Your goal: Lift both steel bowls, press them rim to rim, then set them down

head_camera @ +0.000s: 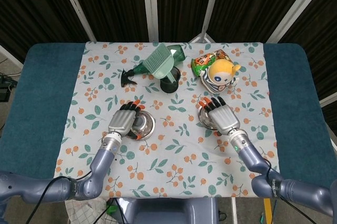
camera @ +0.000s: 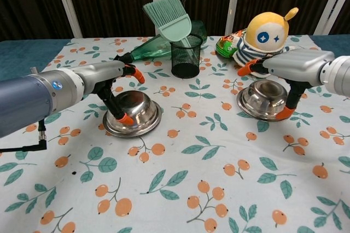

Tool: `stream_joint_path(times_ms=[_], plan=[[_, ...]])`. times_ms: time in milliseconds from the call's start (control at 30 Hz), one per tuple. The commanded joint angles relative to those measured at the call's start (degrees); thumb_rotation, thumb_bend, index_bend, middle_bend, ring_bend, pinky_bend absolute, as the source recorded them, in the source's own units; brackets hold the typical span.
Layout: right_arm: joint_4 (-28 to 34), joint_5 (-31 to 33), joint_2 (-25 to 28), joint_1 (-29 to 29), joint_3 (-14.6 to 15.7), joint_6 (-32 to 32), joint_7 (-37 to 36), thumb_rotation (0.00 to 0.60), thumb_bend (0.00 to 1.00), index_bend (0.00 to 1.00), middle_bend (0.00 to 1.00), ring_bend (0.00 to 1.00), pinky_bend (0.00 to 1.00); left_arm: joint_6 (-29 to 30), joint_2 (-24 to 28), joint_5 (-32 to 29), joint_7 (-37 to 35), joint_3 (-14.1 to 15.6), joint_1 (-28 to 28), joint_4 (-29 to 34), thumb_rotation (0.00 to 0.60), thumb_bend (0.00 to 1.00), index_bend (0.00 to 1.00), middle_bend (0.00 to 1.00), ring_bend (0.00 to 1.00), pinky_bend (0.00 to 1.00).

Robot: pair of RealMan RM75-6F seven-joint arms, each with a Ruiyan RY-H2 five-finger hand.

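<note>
Two steel bowls stand upside down on the flowered cloth. The left bowl (camera: 134, 114) (head_camera: 143, 124) rests flat under my left hand (camera: 104, 77) (head_camera: 124, 121). That hand's fingers are raised off the bowl and its thumb tip sits by the near rim. The right bowl (camera: 266, 99) (head_camera: 207, 121) also stands flat, below my right hand (camera: 295, 66) (head_camera: 222, 116). Here the fingers are spread above the rim while the thumb hangs by the bowl's right side. Neither hand grips its bowl. The bowls are well apart.
Behind the bowls stand a black mesh cup (camera: 186, 58) holding a green brush (camera: 169, 17), a lying green bottle (camera: 156, 47), a yellow plush toy (camera: 266, 33) and a snack bag (camera: 228, 44). The cloth (camera: 180, 189) in front lies bare.
</note>
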State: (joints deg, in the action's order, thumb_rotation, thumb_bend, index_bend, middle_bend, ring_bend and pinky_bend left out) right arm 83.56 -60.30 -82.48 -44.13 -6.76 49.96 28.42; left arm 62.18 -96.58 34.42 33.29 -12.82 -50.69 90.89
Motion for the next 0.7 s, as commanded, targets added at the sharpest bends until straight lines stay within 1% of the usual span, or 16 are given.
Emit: stream_joint_path(times_ms=[33,100,200,233,300,367,467,600,700], plan=[[1.9,1.2,0.9,0.4,-1.6,0.6,-2.7,0.6,0.07,0.09,0.0,0.02,0.06,0.6,1.0,0.4,-0.5,-0.5,0.5,0.9,0.6,0.04,0.15,0.0,0.0,0.06],[2.5,1.0,1.5,1.0,-3.0,1.9,-5.5,0.6,0.07,0.09,0.0,0.02,0.06,1.1,2.0,0.9,-0.8,-0.8,0.8,2.0,0.6,0.03,0.14,0.0,0.0,0.06],[1.9,-0.7,2.1,2.7,-5.8,6.3,-11.3,0.6,0.07,0.09,0.0,0.02,0.06,2.1,4.9,3.1,-2.2,-1.4,1.9,4.9,0.6,0.03,0.14,0.0,0.0,0.05],[1.7,-1.3,2.2,3.0,-6.1,7.0,-12.3,0.6,0.06,0.09,0.0,0.03,0.06,2.3,5.6,3.7,-2.4,-1.4,2.2,5.6,0.6,0.03,0.14,0.0,0.0,0.05],[0.6,-2.8,2.7,4.1,-7.1,9.8,-14.8,0.6,0.06,0.09,0.0,0.04,0.06,4.0,7.7,6.4,-3.0,-1.3,3.1,7.4,0.6,0.03,0.14,0.0,0.0,0.05],[0.2,-4.2,4.3,5.7,-7.8,12.4,-17.2,0.6,0.06,0.09,0.0,0.05,0.06,7.0,10.7,10.6,-3.4,-0.8,4.7,9.9,0.6,0.03,0.15,0.0,0.0,0.05],[1.4,-5.4,8.6,8.8,-8.4,14.9,-22.5,0.6,0.06,0.1,0.0,0.06,0.06,11.2,17.4,16.4,-2.9,1.5,8.1,14.8,0.6,0.04,0.16,0.0,0.0,0.05],[2.8,-6.0,12.8,12.1,-8.8,16.8,-27.7,0.6,0.06,0.1,0.0,0.06,0.06,14.6,24.5,21.3,-3.2,4.8,12.5,19.4,0.6,0.04,0.16,0.0,0.0,0.05],[4.1,-7.7,15.1,15.1,-8.6,18.9,-33.5,0.6,0.06,0.1,0.0,0.06,0.06,16.8,29.8,24.2,-5.6,7.3,16.5,21.8,0.6,0.04,0.16,0.0,0.0,0.05]])
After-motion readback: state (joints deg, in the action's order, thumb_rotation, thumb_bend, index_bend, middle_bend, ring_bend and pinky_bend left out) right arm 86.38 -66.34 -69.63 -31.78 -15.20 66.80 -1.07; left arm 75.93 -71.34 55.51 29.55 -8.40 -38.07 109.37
